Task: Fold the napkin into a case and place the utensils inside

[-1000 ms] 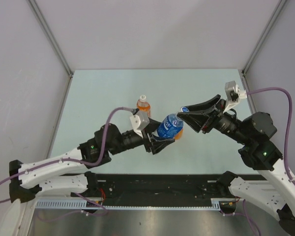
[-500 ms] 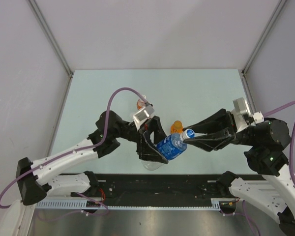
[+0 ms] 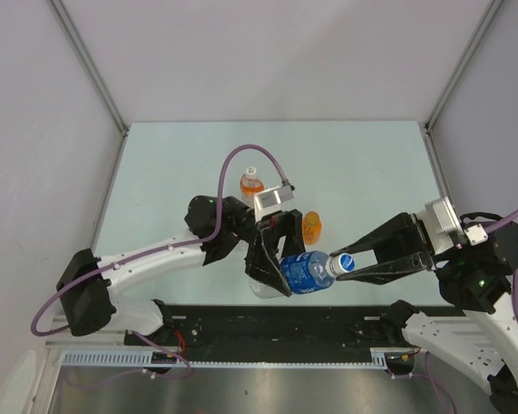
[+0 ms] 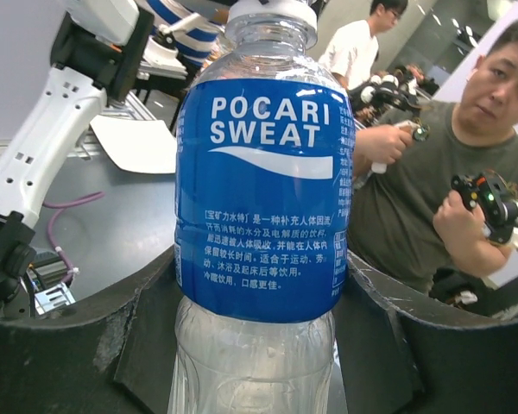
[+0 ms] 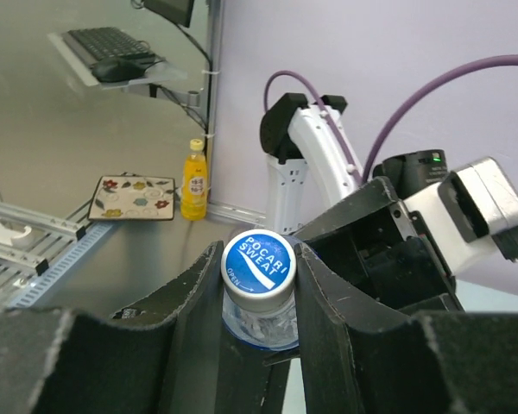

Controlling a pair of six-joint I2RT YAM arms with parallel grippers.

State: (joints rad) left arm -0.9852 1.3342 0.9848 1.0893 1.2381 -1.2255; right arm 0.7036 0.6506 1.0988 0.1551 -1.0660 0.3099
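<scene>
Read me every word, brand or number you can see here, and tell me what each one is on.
"POCARI SWEAT": blue label of the clear plastic bottle.
"POCARI SWEAT", "OPEN": blue round cap of that bottle.
Chinese small print under the label's brand: too fine to quote.
Small orange bottle label: too small to read.

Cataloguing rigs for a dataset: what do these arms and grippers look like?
The left arm and right arm have white lower links and black upper joints. The left gripper and right gripper have broad black wedge-shaped fingers. A purple cable runs to a pale camera box at each wrist; a green light glows on the left arm.
</scene>
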